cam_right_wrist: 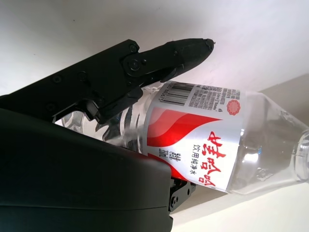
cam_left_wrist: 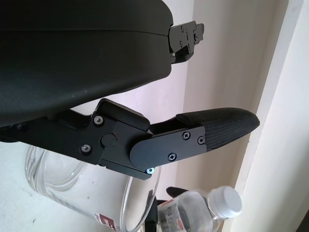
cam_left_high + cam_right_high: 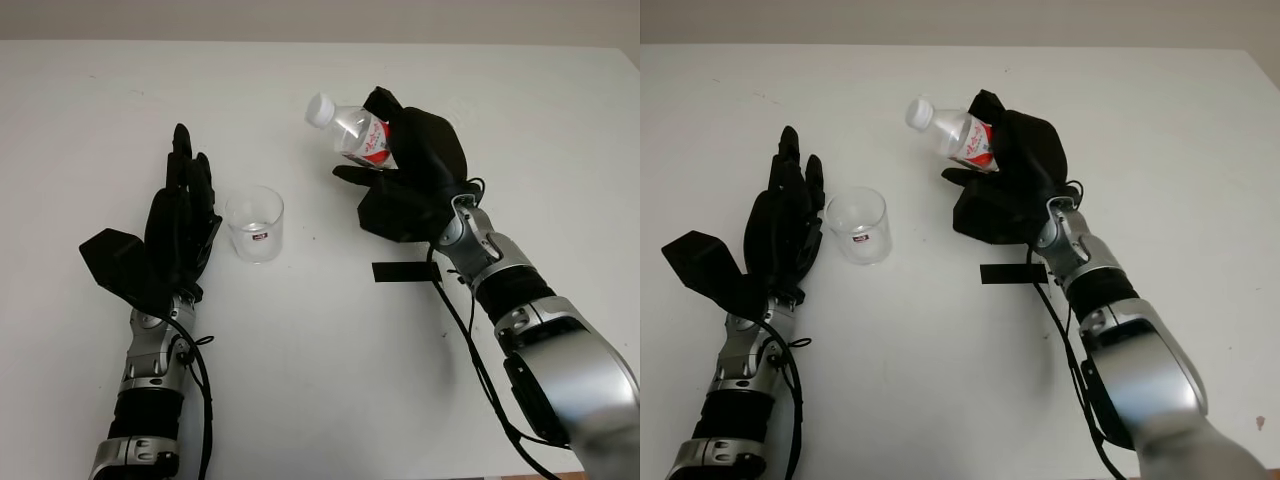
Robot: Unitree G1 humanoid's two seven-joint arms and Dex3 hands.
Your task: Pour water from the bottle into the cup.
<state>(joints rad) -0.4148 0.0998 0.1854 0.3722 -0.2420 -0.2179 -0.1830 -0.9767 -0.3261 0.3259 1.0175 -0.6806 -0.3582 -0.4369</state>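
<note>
Right hand clamps the bottle at its label, tilted capped toward the cup — light, slick, crushable plastic — left hand open beside the cup.

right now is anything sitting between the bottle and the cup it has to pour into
Nothing visible does. The right hand holds the bottle tilted, capped end toward the cup, with bare table between them. The open left hand sits on the cup's far side.
</note>
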